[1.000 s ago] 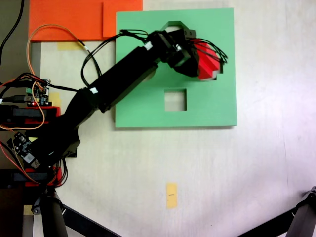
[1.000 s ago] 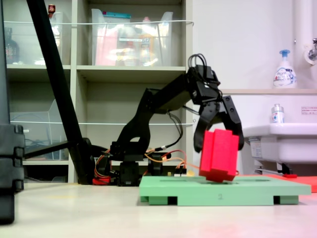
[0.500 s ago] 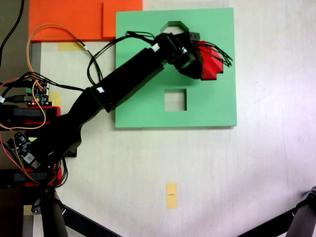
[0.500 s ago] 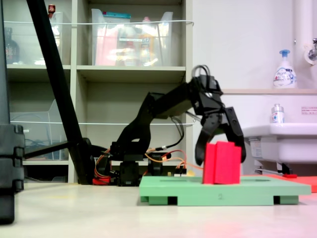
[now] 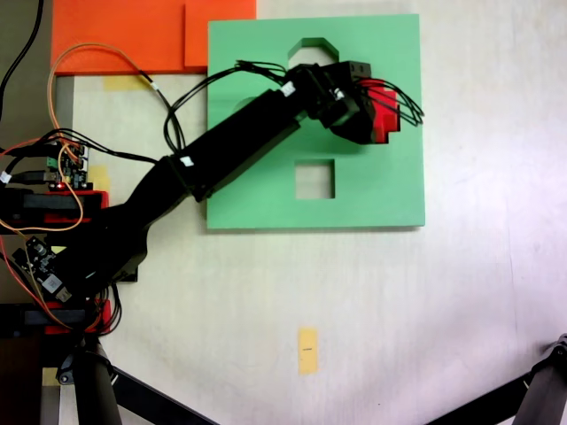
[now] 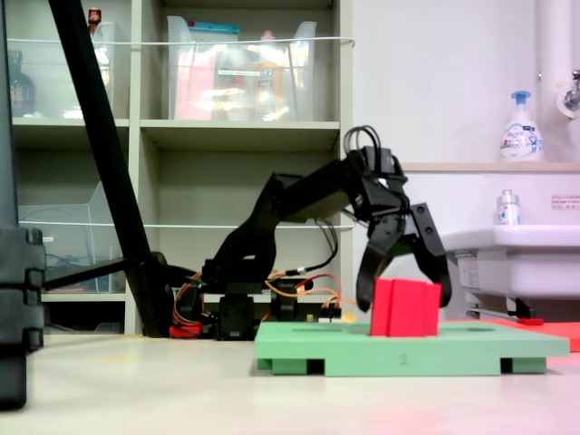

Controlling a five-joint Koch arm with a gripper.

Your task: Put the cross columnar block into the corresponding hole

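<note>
The red cross columnar block (image 5: 388,113) (image 6: 408,310) stands upright on the right part of the green foam board (image 5: 381,190) (image 6: 453,349). In the second exterior view its lower end sits sunk into the board. My gripper (image 5: 376,110) (image 6: 403,294) reaches down over the block, its two black fingers pressed against opposite sides, shut on it. The cross-shaped hole is hidden under the block and gripper. The square cutout (image 5: 314,179) and the octagonal cutout (image 5: 310,46) stay uncovered.
Orange foam sheets (image 5: 133,35) lie off the board's upper left corner. The arm's base with circuit boards and wires (image 5: 53,204) stands at the first exterior view's left. A yellow tape mark (image 5: 307,351) is on the table. Tripod legs (image 5: 89,385) cross the bottom corners.
The block went from tilted and lifted to upright, then sank lower into the board. The gripper came down with it and shifted slightly toward the first exterior view's right.
</note>
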